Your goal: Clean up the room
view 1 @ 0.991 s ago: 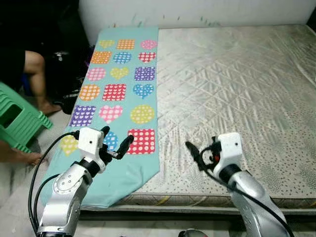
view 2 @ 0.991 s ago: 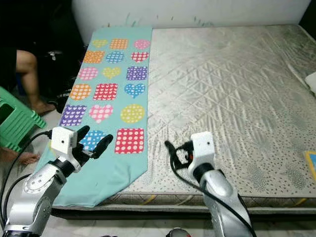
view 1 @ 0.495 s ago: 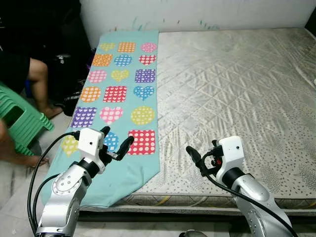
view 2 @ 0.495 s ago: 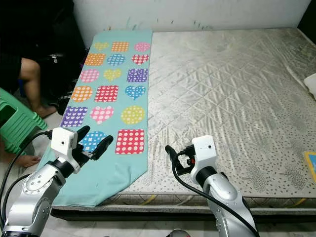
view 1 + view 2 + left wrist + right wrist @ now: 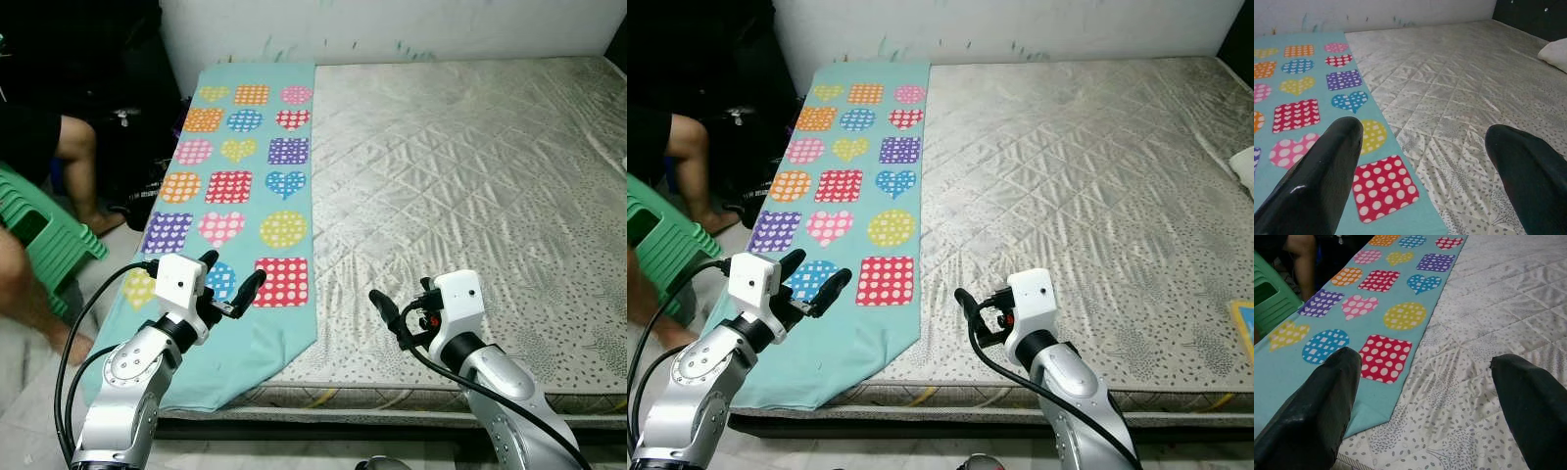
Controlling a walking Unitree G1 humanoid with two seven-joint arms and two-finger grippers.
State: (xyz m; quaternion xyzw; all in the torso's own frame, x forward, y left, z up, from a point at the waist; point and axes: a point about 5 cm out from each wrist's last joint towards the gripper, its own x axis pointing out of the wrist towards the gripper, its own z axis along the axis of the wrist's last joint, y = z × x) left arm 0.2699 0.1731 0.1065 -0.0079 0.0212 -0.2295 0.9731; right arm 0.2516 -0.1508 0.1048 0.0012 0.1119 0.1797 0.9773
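While the robot stands at the foot of the bed [image 5: 470, 166], the left eye view shows a turquoise blanket [image 5: 240, 186] with dotted hearts, squares and circles laid in a long strip down the mattress's left side, its near end hanging off the edge. The left tool [image 5: 227, 287] hovers over that near end with its fingers spread, probably because a grasp there would let the strip be lifted or folded. The right tool [image 5: 387, 315] hangs over bare quilting near the front edge, apart from the blanket, also spread and holding nothing.

From the right eye view, a person's leg [image 5: 688, 162] and a green stool [image 5: 656, 250] sit beside the bed on the left, near the blanket's draped side; that edge may call for care.

Looking along the left wrist view, both black fingers [image 5: 1317, 181] stand wide apart, framing a red dotted square and the boundary where the blanket meets the grey mattress. Nothing is between them.

Seen in the right wrist view, the fingers [image 5: 1317, 406] are likewise spread, the blanket's pointed corner lying between them, which suggests this arm is aimed at the same cloth.
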